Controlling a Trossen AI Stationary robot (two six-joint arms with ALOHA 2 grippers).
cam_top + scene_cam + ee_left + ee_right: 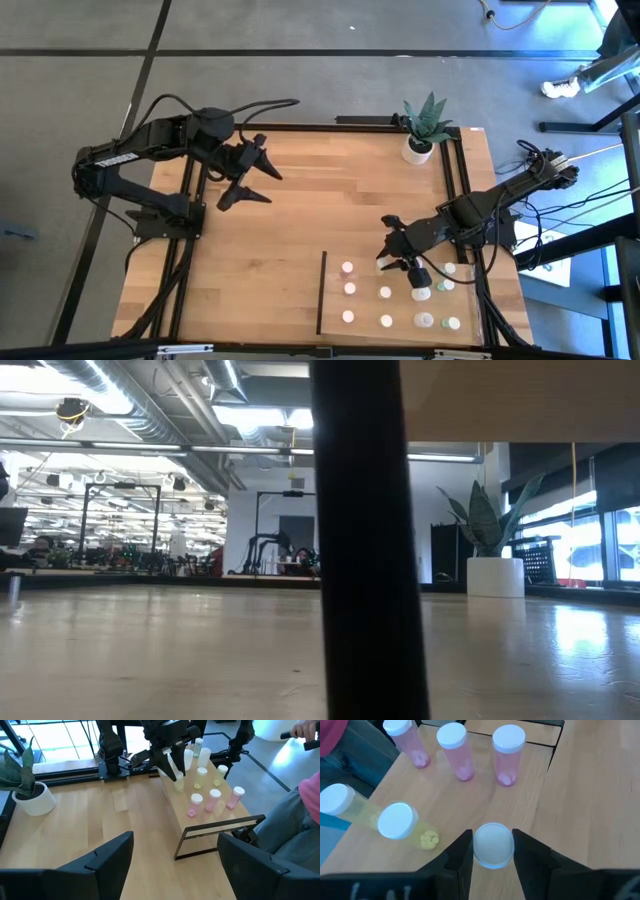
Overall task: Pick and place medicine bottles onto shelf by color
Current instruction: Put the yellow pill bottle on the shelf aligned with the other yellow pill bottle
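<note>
The shelf (366,305) is a pale wood panel with a dark edge at the table's near right. Upright on it stand three pink medicine bottles (455,747), two pale yellow ones (395,822) and a few greenish ones (198,747). My right gripper (388,256) hovers over the shelf's far part, shut on a white-capped, pale yellow bottle (179,782). My left gripper (248,176) waits open over the table's far left, its fingers (100,865) wide apart with nothing between them. My right gripper pinches the yellow bottle's upper end, at its white cap (492,845), between its two fingers. The fingers (171,766) slant down from the table's right side. The bottle hangs about upright below them, its lower end (179,788) close over the shelf; whether it touches the shelf I cannot tell.
A potted plant (420,135) stands at the table's far right corner. A person's leg (300,815) is close beside the shelf's near edge. Black frame rails (462,180) run along the table's sides. Bare planks lie between the two arms.
</note>
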